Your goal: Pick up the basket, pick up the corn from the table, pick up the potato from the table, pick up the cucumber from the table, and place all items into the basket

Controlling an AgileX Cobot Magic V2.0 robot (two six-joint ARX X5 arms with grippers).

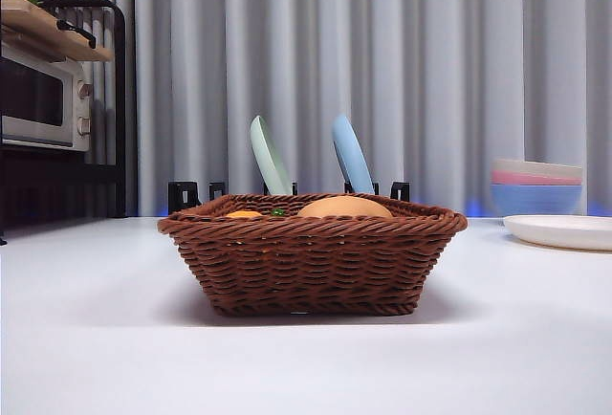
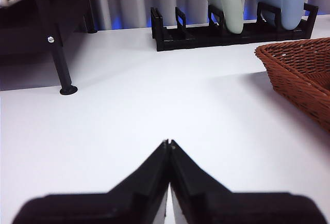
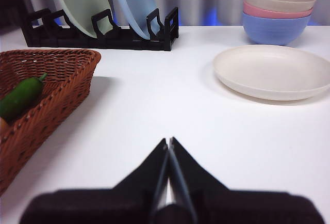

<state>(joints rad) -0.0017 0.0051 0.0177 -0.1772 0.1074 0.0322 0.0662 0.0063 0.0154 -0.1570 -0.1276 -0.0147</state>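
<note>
Basket (image 1: 313,252) sits mid-table (image 1: 96,338) | potato (image 1: 344,207) and cucumber (image 3: 20,97) inside; orange sliver at rim is probably the corn (image 1: 244,213) | left gripper (image 2: 168,144) clenched, empty, beside basket | right gripper (image 3: 168,141) clenched, empty, near white plate (image 3: 273,72)

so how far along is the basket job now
It looks essentially finished. In the basket the potato rises above the rim, a sliver of orange corn and some green show beside it, and the right wrist view shows the cucumber inside. Nothing is in hand: the left tool and right tool are both shut, over bare table. Nothing seems left.
</note>
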